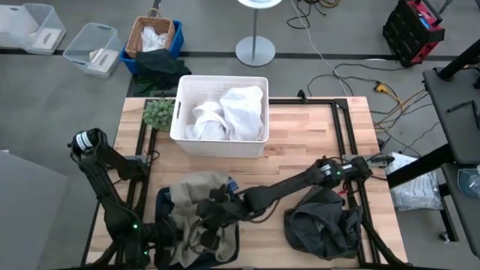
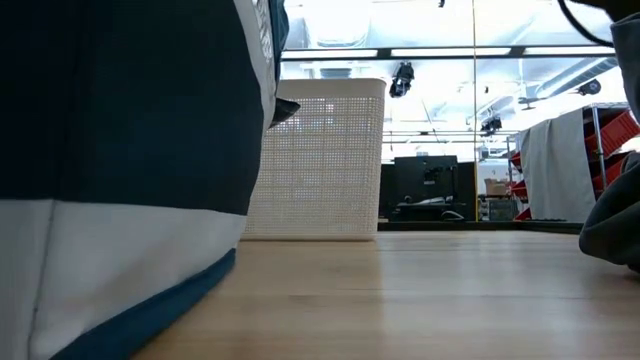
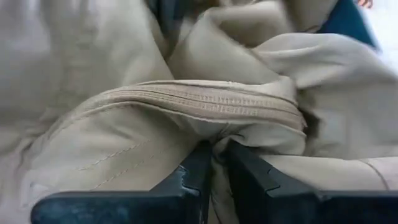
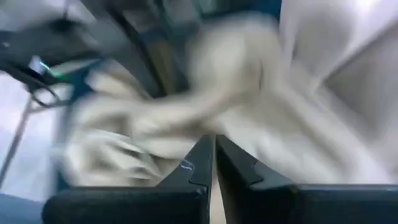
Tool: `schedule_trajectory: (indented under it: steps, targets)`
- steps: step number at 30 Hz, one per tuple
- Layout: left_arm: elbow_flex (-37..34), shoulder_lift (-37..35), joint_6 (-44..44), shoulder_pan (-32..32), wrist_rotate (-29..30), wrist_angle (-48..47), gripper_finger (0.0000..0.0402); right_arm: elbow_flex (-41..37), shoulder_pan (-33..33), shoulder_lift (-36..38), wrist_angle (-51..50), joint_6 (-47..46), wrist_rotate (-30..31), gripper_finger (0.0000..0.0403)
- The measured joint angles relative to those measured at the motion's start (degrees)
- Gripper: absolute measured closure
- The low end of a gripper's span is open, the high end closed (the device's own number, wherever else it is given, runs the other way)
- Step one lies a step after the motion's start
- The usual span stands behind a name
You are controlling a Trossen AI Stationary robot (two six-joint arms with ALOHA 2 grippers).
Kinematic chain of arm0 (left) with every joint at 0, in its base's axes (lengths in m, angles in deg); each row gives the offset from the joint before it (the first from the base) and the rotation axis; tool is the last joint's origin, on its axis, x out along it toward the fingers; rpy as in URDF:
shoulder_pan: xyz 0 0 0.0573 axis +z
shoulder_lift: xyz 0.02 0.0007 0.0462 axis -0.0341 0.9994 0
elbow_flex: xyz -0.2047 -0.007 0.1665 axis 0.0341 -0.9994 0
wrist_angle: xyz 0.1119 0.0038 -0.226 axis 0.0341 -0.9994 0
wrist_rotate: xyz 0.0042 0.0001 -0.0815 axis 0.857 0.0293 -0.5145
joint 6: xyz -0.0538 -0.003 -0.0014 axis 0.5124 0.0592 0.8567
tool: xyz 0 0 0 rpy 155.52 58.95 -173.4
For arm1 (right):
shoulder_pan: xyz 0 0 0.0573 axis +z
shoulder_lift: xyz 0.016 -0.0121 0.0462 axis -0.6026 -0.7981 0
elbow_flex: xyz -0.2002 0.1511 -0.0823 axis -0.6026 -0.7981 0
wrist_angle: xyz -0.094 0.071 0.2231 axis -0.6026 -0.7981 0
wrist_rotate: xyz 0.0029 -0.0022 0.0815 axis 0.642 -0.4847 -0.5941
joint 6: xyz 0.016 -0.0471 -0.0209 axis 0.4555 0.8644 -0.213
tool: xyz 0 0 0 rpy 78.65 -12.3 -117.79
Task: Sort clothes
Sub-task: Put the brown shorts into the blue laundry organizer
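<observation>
A beige khaki garment (image 1: 196, 191) lies crumpled near the table's near edge, left of the middle, in a dark blue fabric bin. My left gripper (image 1: 174, 234) is at its near side, shut on it. My right gripper (image 1: 215, 208) reaches across from the right and is shut at its right part. A dark grey garment (image 1: 322, 221) lies in a heap at the near right. White cloth pieces (image 1: 232, 109) lie in the white basket (image 1: 217, 146) at the far middle. My left gripper pinches a bunched fold of the khaki garment (image 3: 214, 140) between its two fingers, just below a stitched seam band (image 3: 205, 102). The garment lies in the bin. My right gripper is shut with beige cloth (image 4: 214, 134) at its fingertips; blur hides which part it has.
A green fuzzy lump (image 1: 159, 112) lies on the table left of the basket. Bare wood lies between the basket and the garments. In the low view a dark blue and white fabric bin fills the left and the grey garment (image 2: 615, 225) the right edge.
</observation>
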Motion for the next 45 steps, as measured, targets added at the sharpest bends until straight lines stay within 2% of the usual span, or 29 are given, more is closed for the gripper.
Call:
schedule_trajectory:
  steps: [3,7,9,12,15,18,22,24,27,30,34,36,41,45]
  targets:
    - [-1.54,0.0,1.64,-0.19,-1.09,0.24,0.0365,0.12,0.0,3.61,0.36,1.03,2.49,0.0391]
    - [-2.58,0.32,0.65,-0.19,-3.96,0.76,0.0365,0.14,-0.98,6.42,0.98,6.4,15.54,0.0391]
    - [-2.65,0.33,0.55,-0.17,-4.21,0.76,0.0365,0.2,-2.9,6.38,1.48,8.68,18.34,0.0391]
    - [-2.45,0.28,0.49,-0.17,-4.19,0.54,0.0365,0.26,-6.13,3.39,3.71,8.53,16.79,0.0391]
    - [-1.17,0.27,0.46,-0.17,-4.33,-1.25,0.0365,0.09,-8.39,-1.11,4.8,6.68,10.27,0.0391]
    - [3.0,0.09,0.83,-0.17,-4.69,-8.14,0.0365,0.0,-7.49,-3.69,4.87,4.1,6.4,0.0391]
    - [14.27,-0.09,2.26,-0.22,-4.34,-27.83,0.0365,0.26,-4.39,-4.21,5.85,3.49,7.87,0.0391]
    - [19.04,-0.23,3.06,-0.22,-0.73,-36.7,0.0365,0.2,-3.21,-4.47,5.28,4.73,11.41,0.0391]
    - [20.96,-0.37,3.35,0.08,6.89,-41.81,0.0365,-0.44,-2.19,-4.5,5.22,6.63,17.11,0.0391]
    - [17.04,-0.24,6.68,0.86,9.16,-39.82,0.0365,0.38,-1.62,-4.5,5.28,10.88,18.14,0.0391]
    - [12.22,-0.12,18.9,0.81,15.75,-38.18,0.0365,1.31,-0.38,-4.05,6.65,16.18,14.53,0.0391]
    - [12.28,-0.25,20.85,0.38,16.7,-38.46,0.0365,1.31,0.45,-4.59,5.33,17.35,12.95,0.0391]
    - [16.87,-0.46,12.96,-0.82,18.51,-37.92,0.0365,1.11,0.66,-9.11,1.27,18.68,10.65,0.0391]
    - [15.59,-0.34,5.12,-0.72,19.38,-29.74,0.0365,1.37,0.17,-11.49,1.42,21.42,9.83,0.0391]
